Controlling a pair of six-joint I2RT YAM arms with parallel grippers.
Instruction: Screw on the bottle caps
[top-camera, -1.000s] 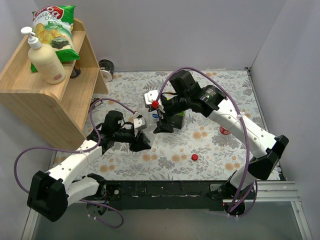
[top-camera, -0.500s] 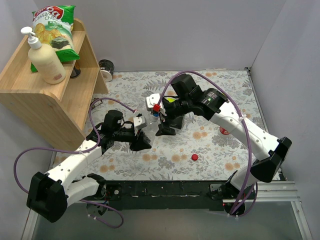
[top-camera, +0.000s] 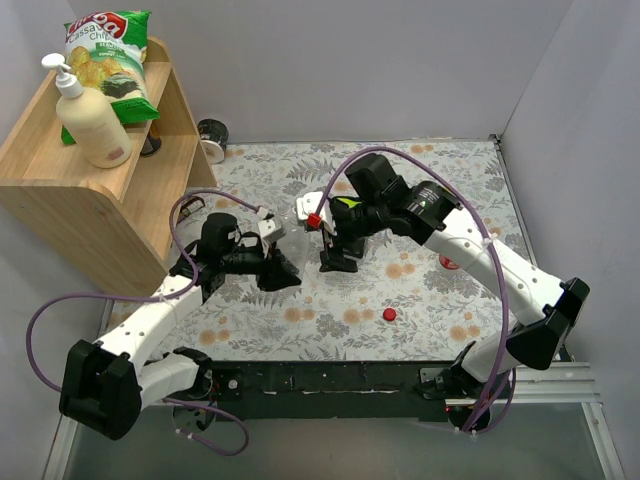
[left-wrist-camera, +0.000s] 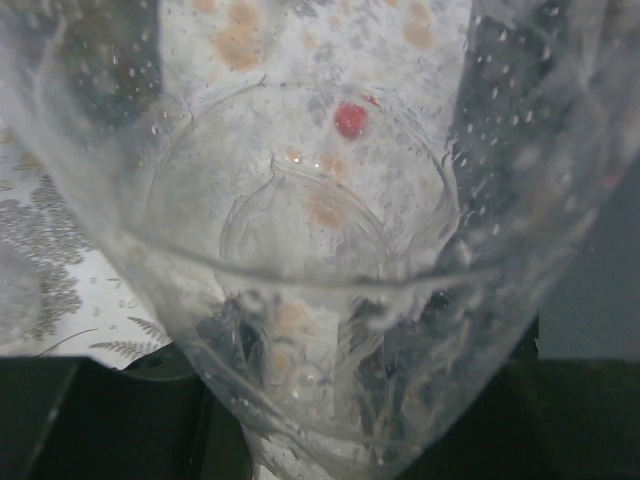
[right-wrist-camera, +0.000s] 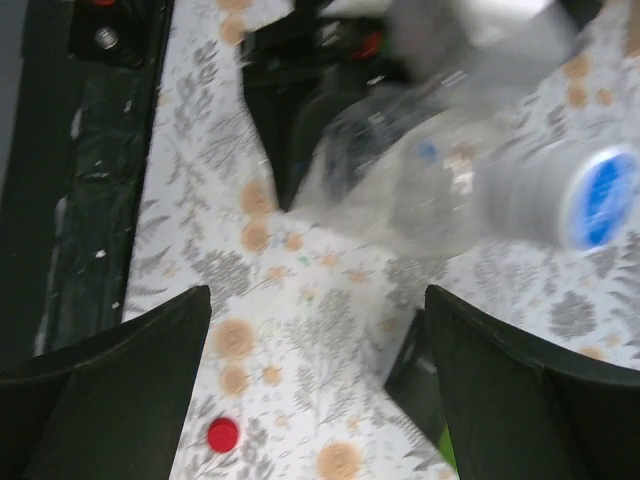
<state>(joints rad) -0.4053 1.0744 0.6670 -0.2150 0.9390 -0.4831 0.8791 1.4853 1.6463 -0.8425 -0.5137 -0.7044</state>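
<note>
- Nearest me, a loose red cap lies on the floral table, well apart from both arms.
- My left gripper is clamped on a clear bottle, which is held up off the table with a blue cap at its end.
- Beyond, my right gripper hovers near that bottle, fingers spread wide, holding nothing.

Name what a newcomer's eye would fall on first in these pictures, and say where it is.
The clear bottle with a blue cap at its end stands out, gripped by the left gripper mid-table, the open right gripper close by. A red cap lies alone on the floral cloth, toward the near edge.
</note>
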